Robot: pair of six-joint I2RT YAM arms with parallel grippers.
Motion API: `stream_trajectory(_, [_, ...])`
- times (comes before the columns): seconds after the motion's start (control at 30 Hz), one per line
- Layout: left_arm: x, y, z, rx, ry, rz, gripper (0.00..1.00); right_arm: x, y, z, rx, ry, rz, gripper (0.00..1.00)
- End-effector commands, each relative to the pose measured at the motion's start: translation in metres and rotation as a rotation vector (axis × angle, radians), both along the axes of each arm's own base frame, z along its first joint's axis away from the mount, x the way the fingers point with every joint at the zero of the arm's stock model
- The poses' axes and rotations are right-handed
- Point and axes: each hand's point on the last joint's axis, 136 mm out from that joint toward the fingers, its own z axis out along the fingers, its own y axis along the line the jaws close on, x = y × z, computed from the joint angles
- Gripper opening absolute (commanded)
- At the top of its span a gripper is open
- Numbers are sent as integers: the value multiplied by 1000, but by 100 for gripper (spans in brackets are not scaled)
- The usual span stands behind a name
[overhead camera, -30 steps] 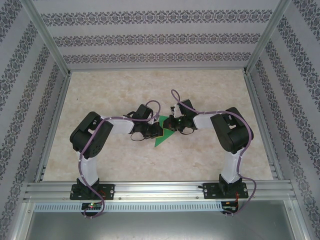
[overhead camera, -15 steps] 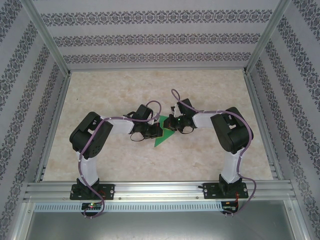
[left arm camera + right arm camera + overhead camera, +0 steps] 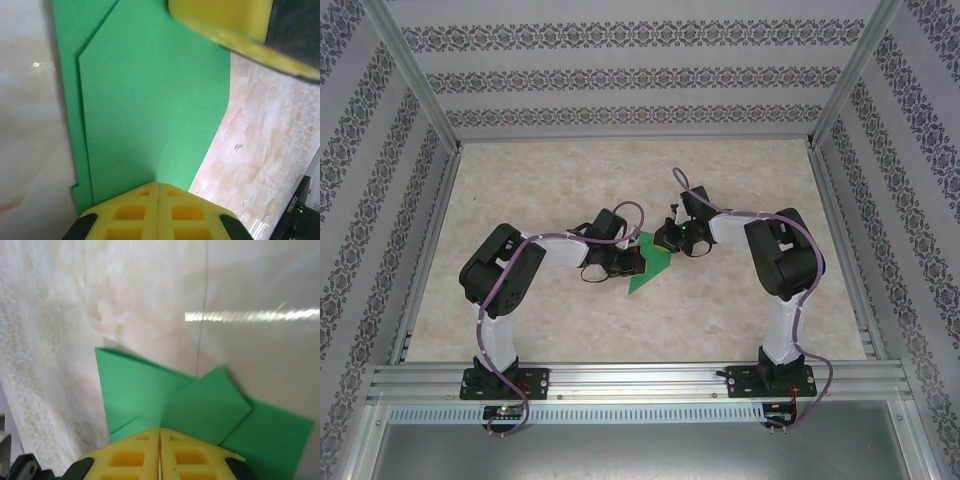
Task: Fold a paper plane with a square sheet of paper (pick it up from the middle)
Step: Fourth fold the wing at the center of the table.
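On the worktop [image 3: 550, 190], the partly folded green paper [image 3: 650, 272] sits between both hands, partly hidden from above. The left hand [image 3: 158, 189] pinches its edge. The right hand [image 3: 160, 432] is closed at another edge, its grip unclear.

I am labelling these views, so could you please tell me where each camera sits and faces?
Top external: above and behind the bases, looking down on the marbled table; both arms show.
Left wrist: behind the left gripper, looking along its closed yellow fingers.
Right wrist: behind the right gripper, likewise.
Shared: the folded bright green paper sheet.
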Motion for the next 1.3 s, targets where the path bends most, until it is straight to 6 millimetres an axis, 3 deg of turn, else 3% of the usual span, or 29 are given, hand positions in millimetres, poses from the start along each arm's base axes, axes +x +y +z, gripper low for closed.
stream_trajectory(0.0, [-42, 40, -47, 212, 162, 2, 1, 24, -37, -24, -151, -20, -104, 9])
stream_trajectory(0.13, [-42, 39, -46, 210, 158, -2, 1, 34, -48, -25, -154, -23, -142, 10])
stream_trajectory(0.5, [-37, 34, -42, 184, 144, 0, 2, 61, -46, 1, -106, -72, -137, 10])
stream_trajectory(0.7, [-34, 28, -36, 165, 138, -10, 2, 43, -35, 47, -41, -152, -97, 12])
stream_trajectory(0.8, [-32, 26, -34, 160, 135, -9, 3, 27, -23, 58, 4, -169, -62, 13])
stream_trajectory(1.07, [-31, 20, -31, 136, 136, -19, 3, -8, 18, 29, 91, -84, 12, 12])
stream_trajectory(1.27, [-30, 17, -26, 118, 127, -15, 3, -19, 10, -11, 23, -17, -4, 10])
